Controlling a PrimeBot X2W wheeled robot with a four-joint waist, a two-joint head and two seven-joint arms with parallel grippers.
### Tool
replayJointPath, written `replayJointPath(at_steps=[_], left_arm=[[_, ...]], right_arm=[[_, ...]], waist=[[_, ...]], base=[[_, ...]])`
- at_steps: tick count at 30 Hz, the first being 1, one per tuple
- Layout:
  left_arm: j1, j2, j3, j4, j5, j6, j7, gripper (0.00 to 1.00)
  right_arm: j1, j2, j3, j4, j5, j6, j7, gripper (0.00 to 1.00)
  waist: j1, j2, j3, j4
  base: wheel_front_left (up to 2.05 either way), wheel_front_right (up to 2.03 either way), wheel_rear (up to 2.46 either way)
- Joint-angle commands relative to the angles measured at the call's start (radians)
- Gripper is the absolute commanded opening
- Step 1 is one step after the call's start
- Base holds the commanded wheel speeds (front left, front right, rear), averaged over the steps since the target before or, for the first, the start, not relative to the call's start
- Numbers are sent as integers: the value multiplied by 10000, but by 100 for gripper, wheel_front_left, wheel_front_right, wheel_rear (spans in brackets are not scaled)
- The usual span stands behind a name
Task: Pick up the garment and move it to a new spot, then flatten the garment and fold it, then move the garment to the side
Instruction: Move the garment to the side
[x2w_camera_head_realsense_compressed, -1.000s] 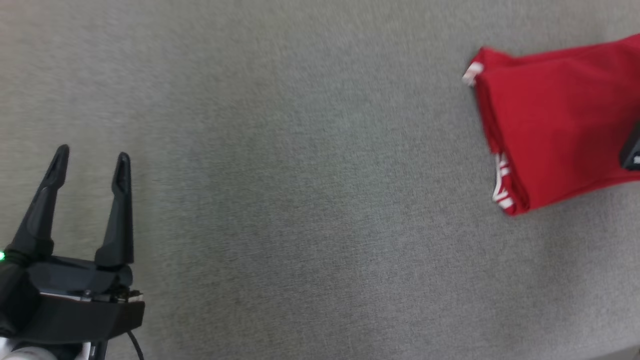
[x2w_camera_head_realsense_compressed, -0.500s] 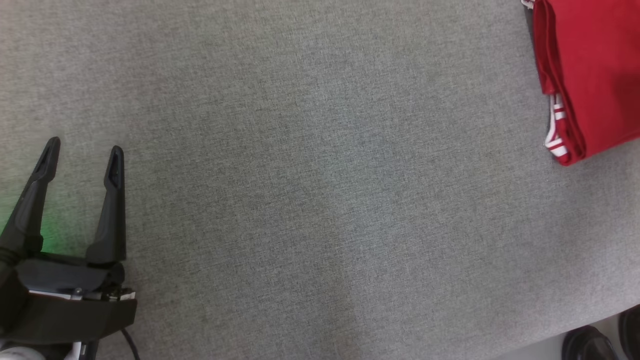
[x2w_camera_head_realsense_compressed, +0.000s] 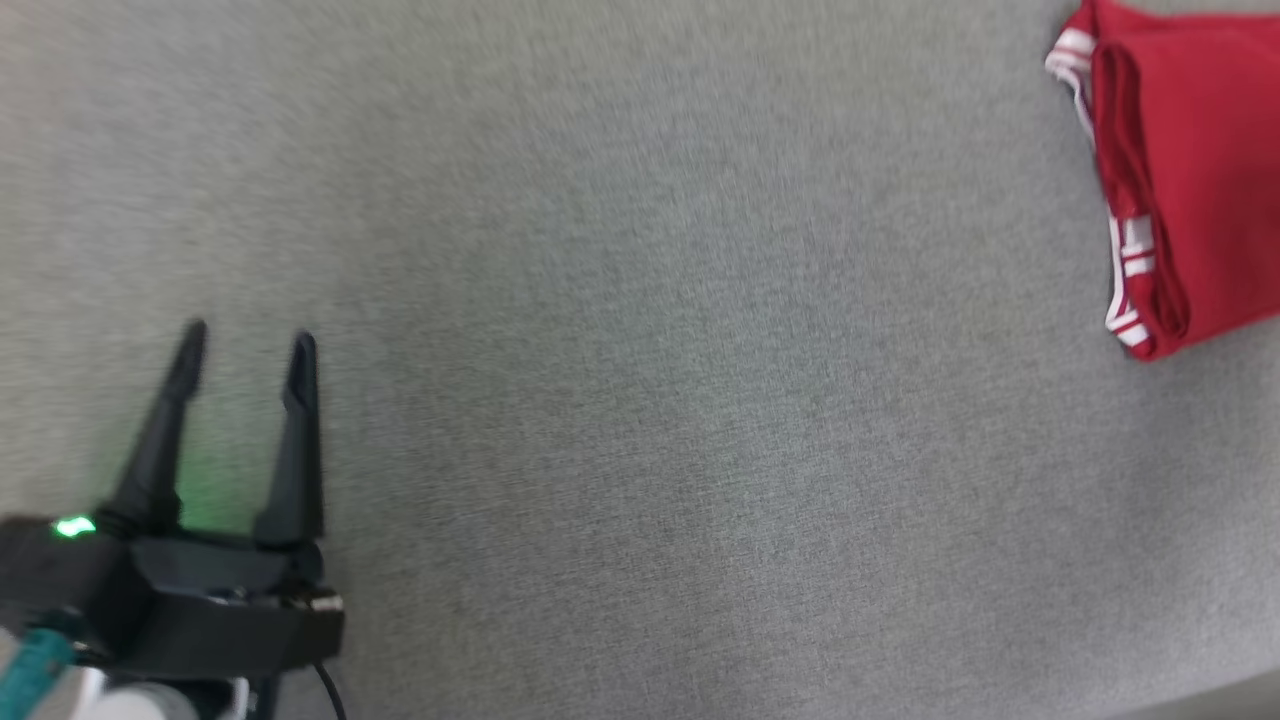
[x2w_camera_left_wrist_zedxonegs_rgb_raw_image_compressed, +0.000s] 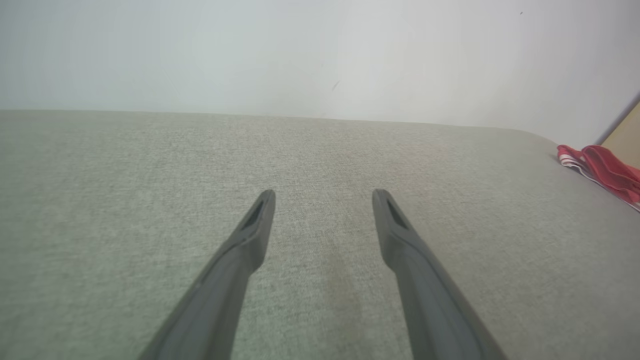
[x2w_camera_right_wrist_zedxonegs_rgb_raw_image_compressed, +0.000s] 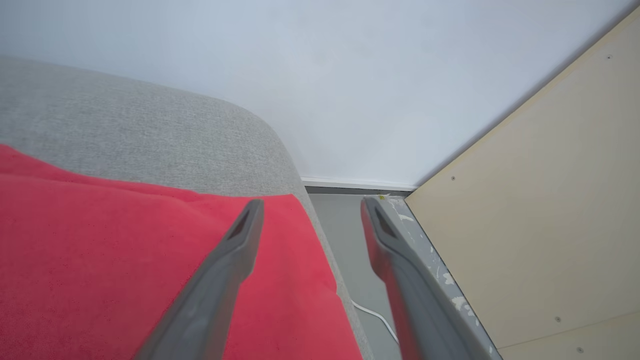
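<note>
The right pincer (x2w_camera_right_wrist_zedxonegs_rgb_raw_image_compressed: 312, 202) is spread wide, nothing gripped, the red garment (x2w_camera_right_wrist_zedxonegs_rgb_raw_image_compressed: 125, 240) lying just beneath it; the left pincer (x2w_camera_head_realsense_compressed: 249, 335) is held open, empty, well apart.

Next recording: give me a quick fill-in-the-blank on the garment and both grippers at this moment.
1. The folded garment is ____ with white striped trim.
2. In the head view it lies at the far ____ edge of the grey surface.
3. The left gripper is open and holds ____.
4. The right gripper stands ____ over the garment's edge.

Missing words: red; right; nothing; open.
</note>
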Motion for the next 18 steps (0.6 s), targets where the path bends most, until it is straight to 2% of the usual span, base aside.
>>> replayJointPath(at_steps=[1,5,7,10,13,18], left_arm=[[294,-168,-119,488,-65,-34,-355,100],[711,-463,-247,1201,-46,59,-773,100],[1053,-619,-253,1623,-83,155,-1003,100],[1565,-854,-211,2013,-166,206,-1248,100],[2051,-1020,-86,2399,-176,238,-1403,100],[2478,-1322,142,2966,-266,150,-1489,100]], right_arm=[[796,164,25,-75,349,-21,-438,100],[1929,645,122,-582,920,-21,-880,100],[2888,1202,149,-1129,1619,-21,-1030,100],[4313,1935,709,-2296,2904,-21,-978,100],[5940,2528,1209,-3752,3789,-21,-625,100],[7876,3005,1611,-5733,4518,-21,258,100]], waist=[[0,-1,-1440,773],[0,-1,-2474,1076],[0,-1,-3193,1251],[0,-1,-4090,1401],[0,-1,-4834,1518],[0,-1,-5635,1727]], base=[[0,0,0],[0,0,0],[0,0,0],[0,0,0],[0,0,0],[0,0,0]])
